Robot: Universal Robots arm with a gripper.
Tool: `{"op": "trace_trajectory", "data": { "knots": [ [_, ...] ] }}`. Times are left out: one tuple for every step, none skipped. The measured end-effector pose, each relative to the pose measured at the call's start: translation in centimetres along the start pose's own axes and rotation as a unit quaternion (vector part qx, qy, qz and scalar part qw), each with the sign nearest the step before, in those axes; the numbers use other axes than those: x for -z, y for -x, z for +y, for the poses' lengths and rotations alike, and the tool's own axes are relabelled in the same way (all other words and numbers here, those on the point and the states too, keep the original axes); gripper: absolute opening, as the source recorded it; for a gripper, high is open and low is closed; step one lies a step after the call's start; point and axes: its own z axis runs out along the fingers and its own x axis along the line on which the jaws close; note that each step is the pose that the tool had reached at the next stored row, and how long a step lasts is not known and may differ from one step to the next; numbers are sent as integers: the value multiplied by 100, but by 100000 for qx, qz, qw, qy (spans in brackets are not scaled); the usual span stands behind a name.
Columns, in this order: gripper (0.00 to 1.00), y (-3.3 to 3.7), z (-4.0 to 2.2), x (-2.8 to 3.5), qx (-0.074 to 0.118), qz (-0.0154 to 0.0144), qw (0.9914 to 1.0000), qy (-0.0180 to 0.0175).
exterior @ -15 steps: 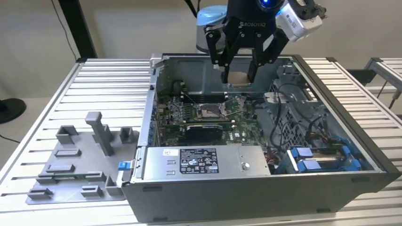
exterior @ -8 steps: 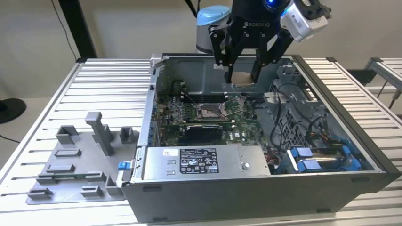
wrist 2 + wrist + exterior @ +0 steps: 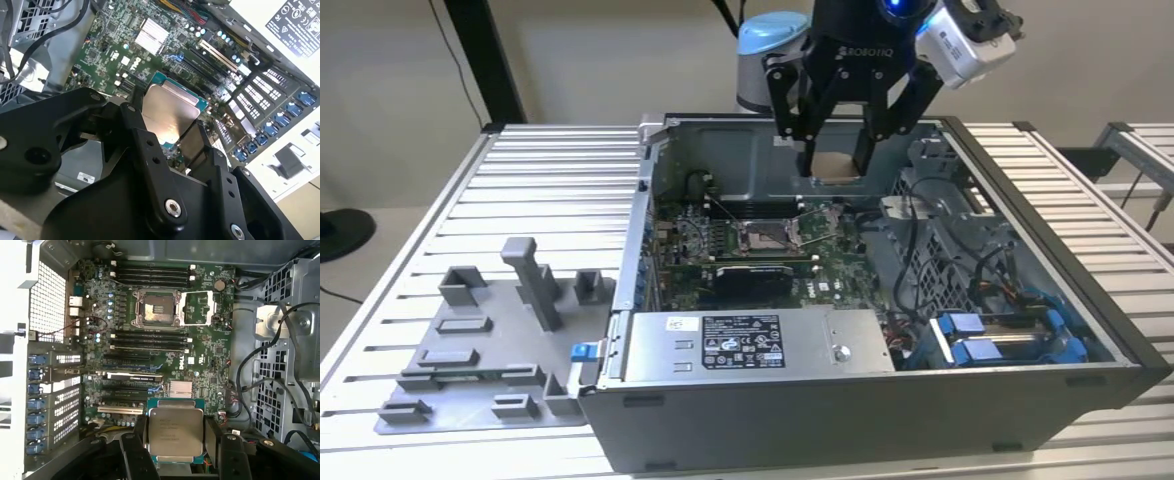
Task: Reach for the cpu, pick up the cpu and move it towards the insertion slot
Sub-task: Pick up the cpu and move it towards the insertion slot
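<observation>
Silvery cpu point(image 3: 173, 434), black end effector point(image 3: 175, 450), green circuit board point(image 3: 210, 347)

An open computer case point(image 3: 854, 400) sits on a slatted metal bench point(image 3: 547, 190). Beside it, at the exterior view's left, lies a grey plastic tray point(image 3: 467, 370) with upright blocks.

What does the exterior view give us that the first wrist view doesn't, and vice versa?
Exterior view: the grey plastic tray on the slatted table beside the computer case, and the gripper hanging above the motherboard.

First wrist view: the cpu's metal top face, and the insertion slot seen straight down, frame open.

Both: the cpu held between the fingers, not yet at the slot.
</observation>
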Motion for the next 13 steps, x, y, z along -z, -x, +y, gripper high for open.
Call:
{"op": "trace_trajectory", "data": {
  "knots": [
    [0, -4, 4, -1, 4, -4, 100000, 2],
    [0, -11, 9, -1, 0, -2, 100000, 2],
    [0, -18, 14, -3, -1, -1, 100000, 5],
    [0, -25, 22, -4, 1, -1, 100000, 2],
    [0, -33, 32, -4, 1, 0, 100000, -5],
    [0, -40, 42, -6, -4, -1, 100000, 3],
    [0, -48, 53, -8, -2, -2, 100000, 2],
    [0, -55, 64, -9, -1, -1, 100000, 1],
    [0, -63, 78, -12, -6, -1, 100000, 2],
    [0, -69, 93, -13, -5, 1, 100000, -2],
    [0, -74, 110, -15, -4, 1, 100000, -4],
    [0, -79, 127, -18, -2, -1, 100000, 0],
    [0, -84, 147, -20, -5, 0, 100000, 0]
  ]
}}
